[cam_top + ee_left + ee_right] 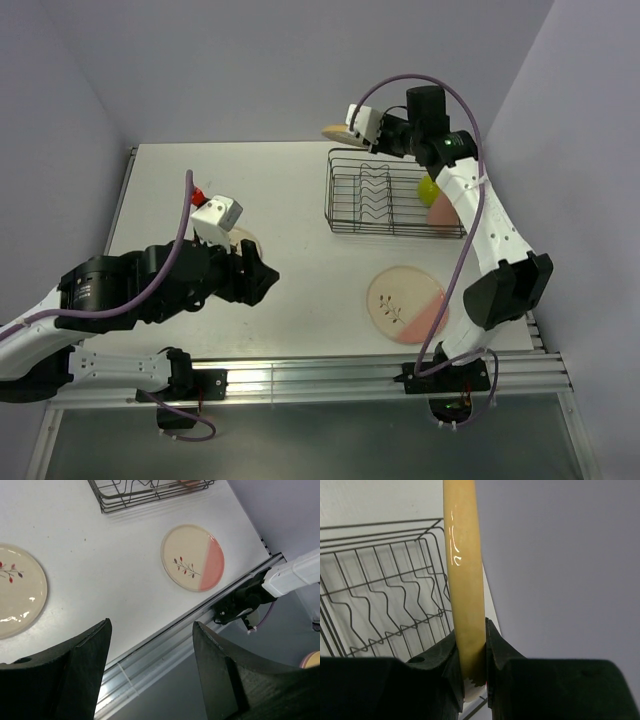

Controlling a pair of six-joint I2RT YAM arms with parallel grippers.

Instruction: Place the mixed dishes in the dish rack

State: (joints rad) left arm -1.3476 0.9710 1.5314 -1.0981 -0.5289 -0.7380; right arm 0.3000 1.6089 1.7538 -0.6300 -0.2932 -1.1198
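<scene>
The black wire dish rack stands at the back right; the lime-green bowl and pink cup sit at its right end. My right gripper is shut on the rim of a cream plate, held on edge above the rack's back left corner; the right wrist view shows its edge between my fingers, over the rack's dividers. A pink-segment plate lies flat in front of the rack. Another cream plate lies partly hidden under my left arm. My left gripper is open and empty.
The left wrist view shows the pink-segment plate, the other cream plate and the rack's corner. An aluminium rail runs along the table's near edge. Walls close in behind and on both sides.
</scene>
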